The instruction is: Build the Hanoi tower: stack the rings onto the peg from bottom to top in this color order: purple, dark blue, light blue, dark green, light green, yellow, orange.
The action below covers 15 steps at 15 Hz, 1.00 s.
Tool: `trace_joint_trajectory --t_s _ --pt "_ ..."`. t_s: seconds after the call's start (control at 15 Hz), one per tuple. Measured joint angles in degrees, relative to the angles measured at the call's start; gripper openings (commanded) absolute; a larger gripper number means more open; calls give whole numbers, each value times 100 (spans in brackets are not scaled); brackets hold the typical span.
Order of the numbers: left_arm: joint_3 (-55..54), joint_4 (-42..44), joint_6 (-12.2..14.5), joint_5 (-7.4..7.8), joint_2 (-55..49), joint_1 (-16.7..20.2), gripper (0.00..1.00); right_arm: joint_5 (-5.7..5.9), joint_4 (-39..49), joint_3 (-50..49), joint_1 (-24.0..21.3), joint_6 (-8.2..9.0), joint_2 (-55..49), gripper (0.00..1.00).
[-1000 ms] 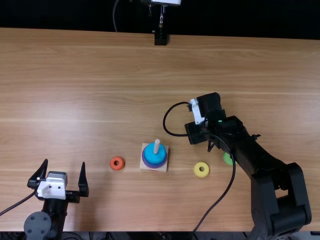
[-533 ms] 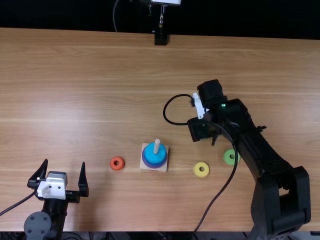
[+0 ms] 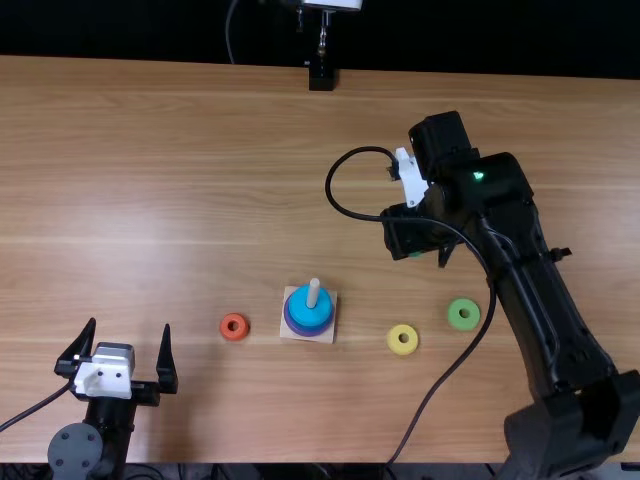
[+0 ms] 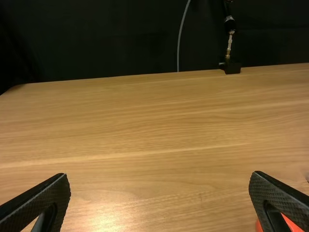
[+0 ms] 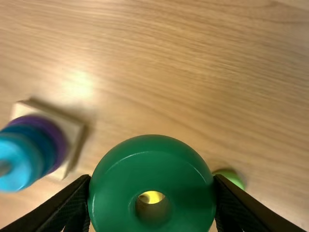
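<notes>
My left gripper (image 3: 130,326) stands open above the table at the lower left, nothing between its fingers; in its wrist view this gripper (image 4: 159,175) is wide apart. Right of centre, over the table, is my right gripper (image 3: 410,235). In the right wrist view the gripper (image 5: 152,180) is shut on the dark green ring (image 5: 152,162). The peg (image 3: 314,290) on its square base (image 3: 328,335) carries the purple ring (image 5: 57,135), dark blue ring (image 5: 41,140) and light blue ring (image 3: 309,307). The orange ring (image 3: 234,335), yellow ring (image 3: 398,347) and light green ring (image 3: 456,314) lie on the table.
The right forearm (image 3: 555,320) reaches across the table's right side, with its cable looping past the yellow and light green rings. A black stand (image 3: 321,78) is at the table's far edge (image 3: 180,62).
My right gripper has moved toward the far side and slightly right, away from the peg. The light green ring, partly covered before, has come into view. The left arm has kept still.
</notes>
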Motion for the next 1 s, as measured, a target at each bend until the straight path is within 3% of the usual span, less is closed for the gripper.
trace_joint_trajectory --t_s 0.2,0.4,0.6,1.0 --pt "0 0 -2 2 -2 0 100 -114 -289 496 428 153 -330 0" --pt "0 0 -2 0 -2 0 100 -162 -341 529 942 243 -686 0" --pt "0 2 -2 0 0 0 100 -170 -334 535 1344 470 -706 0" --pt "0 0 2 2 -2 0 100 -181 -313 494 1683 555 -706 0"
